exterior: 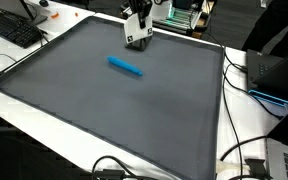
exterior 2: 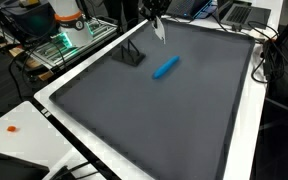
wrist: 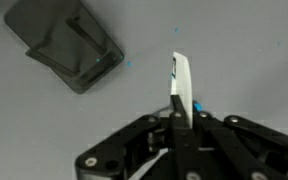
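Item held: a white plate (wrist: 181, 80), broad and thin. The pincer (wrist: 177, 122) is pinching it by the upper end, fingers pressed tight on either side, so most of its length projects beyond the fingertips. Judged: this high hold leaves the free end exposed and clear of the fingers.

Location: the plate hangs off the surface over the far part of a dark grey mat (exterior: 104, 110), touching nothing but the pincer.

Adjacent: a dark holder (wrist: 64, 45), a flat base with two upright triangular prongs, stands on the mat to the left of the plate in the wrist view, apart from it. Its footing looks stable.

Further out: a blue marker (exterior 2: 165, 67) lies flat on its side nearer the mat's middle, well apart from the holder and plate. Lying along its length, it appears to be at rest.

Surroundings: the mat covers most of a white counter (exterior 2: 44, 140). A keyboard (exterior: 9, 28) sits off the mat at the far left in an exterior view. Cables (exterior: 246, 150) run along the right edge.
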Available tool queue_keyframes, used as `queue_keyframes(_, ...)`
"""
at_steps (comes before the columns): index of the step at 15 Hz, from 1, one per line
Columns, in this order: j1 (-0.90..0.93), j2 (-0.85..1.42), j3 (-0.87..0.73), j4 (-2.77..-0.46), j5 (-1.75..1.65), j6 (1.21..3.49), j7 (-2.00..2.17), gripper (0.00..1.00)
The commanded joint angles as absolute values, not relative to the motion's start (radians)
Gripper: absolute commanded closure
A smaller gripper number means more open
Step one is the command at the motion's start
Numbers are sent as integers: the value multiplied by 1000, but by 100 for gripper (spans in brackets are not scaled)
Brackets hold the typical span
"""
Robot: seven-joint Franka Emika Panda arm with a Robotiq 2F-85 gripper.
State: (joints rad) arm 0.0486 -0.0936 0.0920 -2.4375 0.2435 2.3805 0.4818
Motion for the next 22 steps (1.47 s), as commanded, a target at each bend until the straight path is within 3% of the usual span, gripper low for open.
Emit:
queue_keyframes(1, 69, -3, 103, -2349, 176, 2350, 369, 99)
queue_keyframes(12, 118, 199, 113, -2161, -13, 2317, 41, 99)
queue_keyframes(22, 142, 329, 83, -2057, -35, 2351, 156, 99)
